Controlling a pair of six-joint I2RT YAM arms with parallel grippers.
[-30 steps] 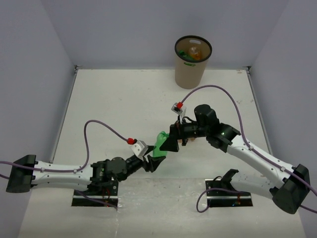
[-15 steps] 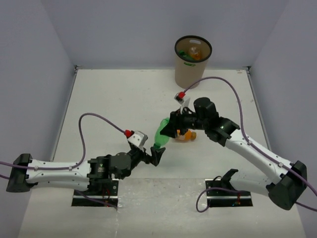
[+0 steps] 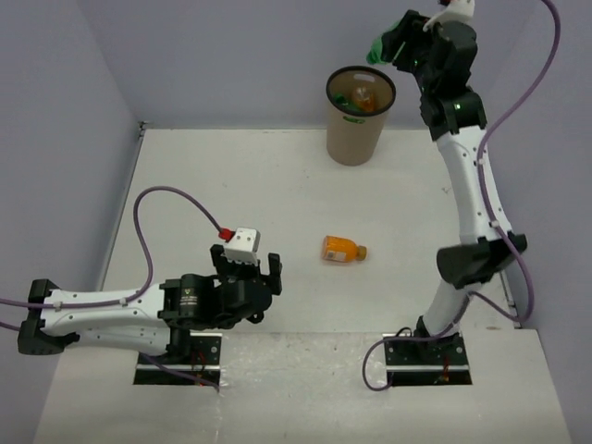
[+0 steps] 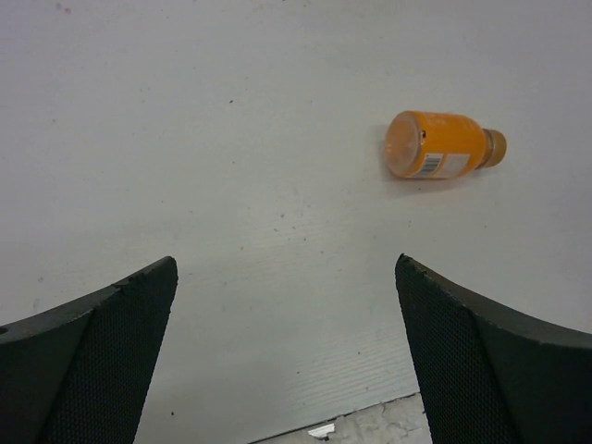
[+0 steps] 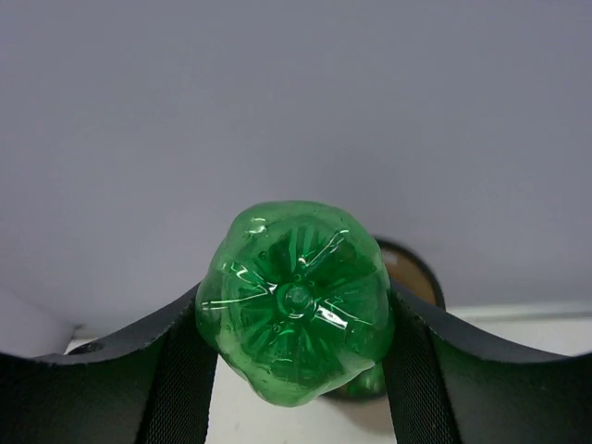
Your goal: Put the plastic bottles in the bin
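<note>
High above the table, my right gripper [image 3: 387, 46] is shut on a translucent green plastic bottle [image 5: 296, 301], holding it up and to the right of the bin [image 3: 357, 118]. The tan bin holds green and orange bottles. In the right wrist view the green bottle's base faces the camera, with the bin's rim [image 5: 421, 268] just behind it. One orange bottle [image 3: 343, 249] lies on its side mid-table, also visible from the left wrist as the orange bottle [image 4: 442, 155]. Low near the front, my left gripper [image 3: 246, 264] is open and holds nothing, with its fingers [image 4: 106, 347] wide apart.
Grey walls enclose the white table [image 3: 231, 185] on the left, back and right. The bin stands against the back wall. Purple cables loop off both arms. Two black base plates [image 3: 176, 370] sit at the near edge.
The left gripper let go of the green bottle and pulled back to the left. The right arm took the bottle and swung it up high beside the bin.
</note>
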